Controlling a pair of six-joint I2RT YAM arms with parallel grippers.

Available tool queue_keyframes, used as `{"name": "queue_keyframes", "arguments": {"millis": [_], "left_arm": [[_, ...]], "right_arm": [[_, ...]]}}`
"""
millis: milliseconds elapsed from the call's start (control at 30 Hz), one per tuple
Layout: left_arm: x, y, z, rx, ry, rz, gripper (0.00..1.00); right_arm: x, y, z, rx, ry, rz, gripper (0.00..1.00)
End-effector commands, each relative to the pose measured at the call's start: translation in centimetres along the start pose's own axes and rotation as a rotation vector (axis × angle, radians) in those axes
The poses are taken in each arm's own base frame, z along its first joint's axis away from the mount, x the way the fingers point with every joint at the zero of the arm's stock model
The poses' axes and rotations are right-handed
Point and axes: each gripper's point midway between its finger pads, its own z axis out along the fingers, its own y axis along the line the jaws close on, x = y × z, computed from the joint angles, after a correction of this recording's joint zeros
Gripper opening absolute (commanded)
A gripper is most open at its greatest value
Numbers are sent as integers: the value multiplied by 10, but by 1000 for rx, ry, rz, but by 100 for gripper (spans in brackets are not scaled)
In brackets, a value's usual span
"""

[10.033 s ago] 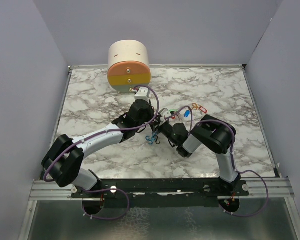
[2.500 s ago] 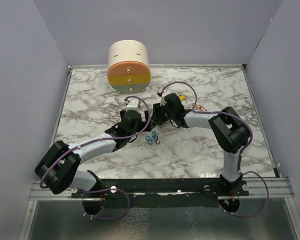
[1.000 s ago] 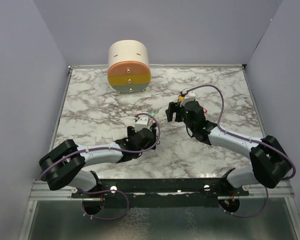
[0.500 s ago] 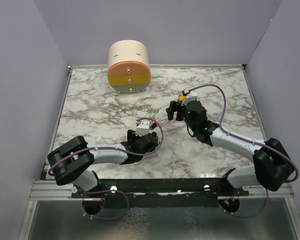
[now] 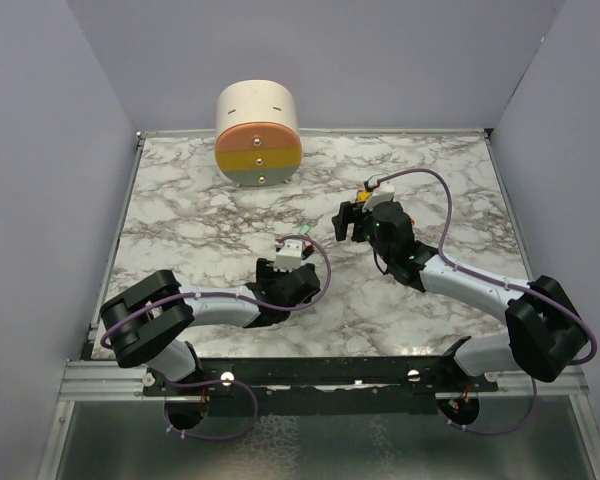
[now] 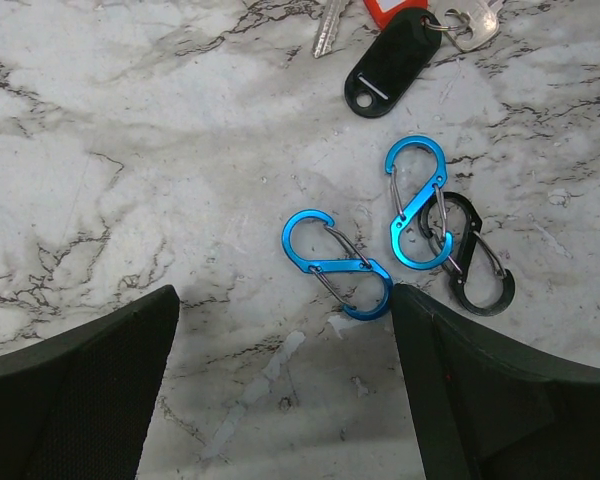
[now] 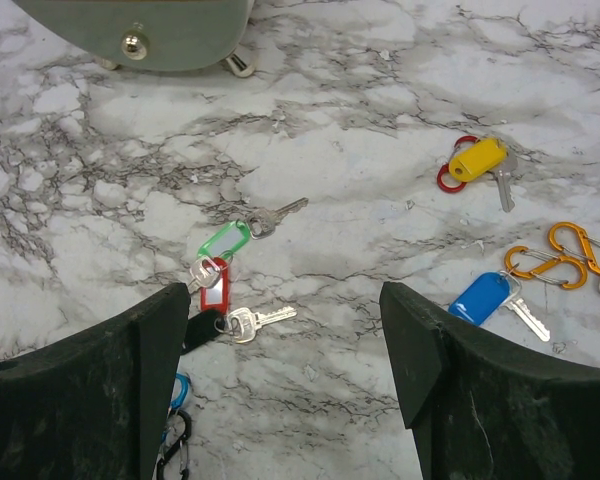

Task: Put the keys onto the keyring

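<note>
The keys lie loose on the marble. In the right wrist view, a green-tagged key (image 7: 223, 243), a red-tagged one (image 7: 212, 288) and a black-tagged one (image 7: 202, 325) cluster at the left. A yellow-tagged key (image 7: 477, 158) and a blue-tagged key (image 7: 477, 297) lie to the right. Two blue S-shaped clip keyrings (image 6: 337, 264) (image 6: 418, 200) and a black one (image 6: 470, 250) lie just ahead of my left gripper (image 6: 285, 400), which is open and empty. My right gripper (image 7: 285, 390) hangs open and empty above bare marble between the two key groups.
A round drawer unit (image 5: 258, 135) with orange, yellow and green fronts stands at the back left. Orange clips (image 7: 545, 262) lie beside the blue tag. The left gripper (image 5: 298, 290) and right gripper (image 5: 345, 222) hover near the table's middle, apart from each other.
The left arm has folded back a little toward the near edge, its gripper coming down close to the table beside the clips. The right arm has risen and moved to the right. Both grippers have opened wider.
</note>
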Motion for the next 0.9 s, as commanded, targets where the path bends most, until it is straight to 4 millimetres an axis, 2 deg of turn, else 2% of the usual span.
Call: {"name": "queue_keyframes", "arguments": {"millis": [0, 233, 533, 867], "left_arm": [[-7, 10, -1, -57, -24, 35, 89], [-10, 26, -6, -118, -35, 54, 89], [-31, 21, -19, -72, -82, 6, 89], [-19, 9, -11, -38, -47, 12, 89]], "right_arm": [[-3, 2, 2, -6, -18, -3, 77], [-3, 3, 2, -12, -17, -1, 77], [-2, 5, 3, -20, -13, -3, 77], [0, 6, 3, -25, -4, -2, 76]]}}
